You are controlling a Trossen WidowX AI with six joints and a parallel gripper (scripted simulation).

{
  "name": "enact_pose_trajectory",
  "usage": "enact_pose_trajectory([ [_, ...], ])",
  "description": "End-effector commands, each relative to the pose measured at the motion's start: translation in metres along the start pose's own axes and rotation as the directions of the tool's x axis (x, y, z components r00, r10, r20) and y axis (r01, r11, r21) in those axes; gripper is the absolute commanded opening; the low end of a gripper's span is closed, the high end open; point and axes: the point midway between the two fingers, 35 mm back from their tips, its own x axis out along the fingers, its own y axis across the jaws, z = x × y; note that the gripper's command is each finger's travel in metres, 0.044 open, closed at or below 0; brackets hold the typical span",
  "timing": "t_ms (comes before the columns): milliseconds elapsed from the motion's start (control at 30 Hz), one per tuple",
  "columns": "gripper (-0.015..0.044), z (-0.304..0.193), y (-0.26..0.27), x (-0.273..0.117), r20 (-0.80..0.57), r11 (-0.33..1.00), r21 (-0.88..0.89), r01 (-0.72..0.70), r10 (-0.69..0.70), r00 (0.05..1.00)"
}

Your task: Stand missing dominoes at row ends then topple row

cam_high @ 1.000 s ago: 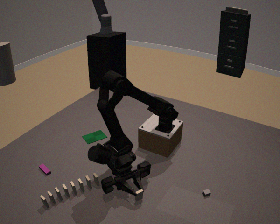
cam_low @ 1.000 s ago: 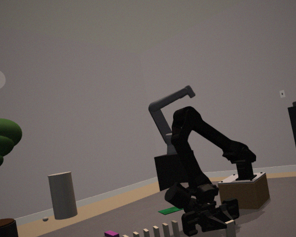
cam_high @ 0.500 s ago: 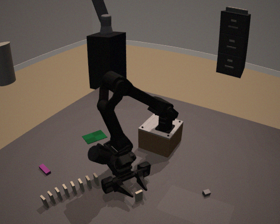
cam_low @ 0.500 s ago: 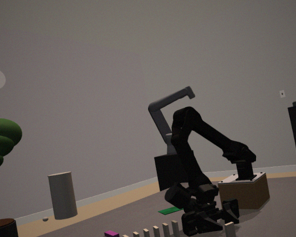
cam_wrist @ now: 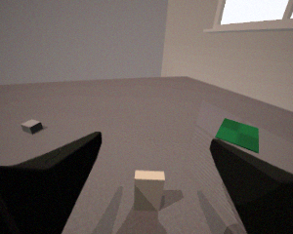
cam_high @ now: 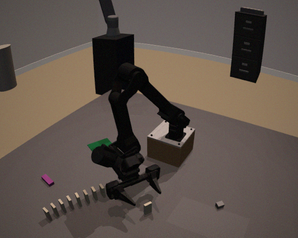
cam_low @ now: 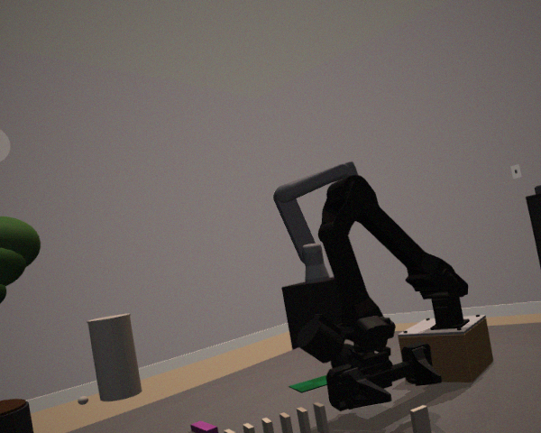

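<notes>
Several cream dominoes stand upright in an evenly spaced row, with the near-left end domino [cam_high: 47, 213] at one end and the domino [cam_high: 102, 190] [cam_low: 321, 418] beside my gripper at the other. One more cream domino [cam_high: 147, 208] [cam_low: 420, 420] [cam_wrist: 149, 191] stands upright by itself, to the right of the row across a wide gap. My gripper [cam_high: 147, 198] [cam_low: 415, 390] [cam_wrist: 156, 140] is wide open and empty. Its fingers are spread to either side of the lone domino, with the tips behind and above it in the top view. The left finger's body is close to the row's right end; whether they touch is unclear.
A magenta block [cam_high: 47, 180] [cam_low: 204, 427] lies flat behind the row. A small grey block [cam_high: 219, 204] [cam_wrist: 31, 126] lies far right in the top view. A green flat square [cam_high: 99, 144] [cam_low: 307, 383] [cam_wrist: 238, 134] lies behind the arm. The arm's base box [cam_high: 162, 149] [cam_low: 475, 356] stands behind the gripper.
</notes>
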Motion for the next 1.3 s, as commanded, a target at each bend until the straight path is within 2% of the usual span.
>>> enact_pose_trajectory([
  [0, 0.0440, 0.016, 0.003, -0.002, 0.001, 1.000, -0.001, -0.001, 0.001, 1.000],
  [100, 0.0440, 0.015, -0.002, 0.002, -0.021, 1.000, 0.002, 0.002, -0.002, 1.000],
  [167, 0.0440, 0.013, -0.014, 0.015, -0.089, 1.000, 0.007, 0.012, -0.011, 0.996],
  [267, 0.0440, 0.007, -0.033, 0.040, -0.281, 0.998, 0.046, 0.046, -0.032, 0.959],
  [333, 0.0440, 0.002, -0.039, 0.051, -0.429, 0.994, 0.076, 0.074, -0.035, 0.903],
  [467, 0.0440, 0.003, -0.036, 0.060, -0.705, 0.991, 0.088, 0.103, -0.011, 0.709],
  [600, 0.0440, 0.023, -0.018, 0.049, -0.910, 0.996, 0.047, 0.074, 0.012, 0.415],
  [700, 0.0440, 0.050, -0.006, 0.034, -0.980, 1.000, -0.009, 0.017, -0.012, 0.198],
  [867, 0.0440, 0.060, 0.002, 0.024, -0.994, 1.000, -0.009, -0.012, -0.008, 0.109],
  [1267, 0.0440, 0.060, 0.002, 0.024, -0.994, 1.000, -0.009, -0.012, -0.008, 0.109],
])
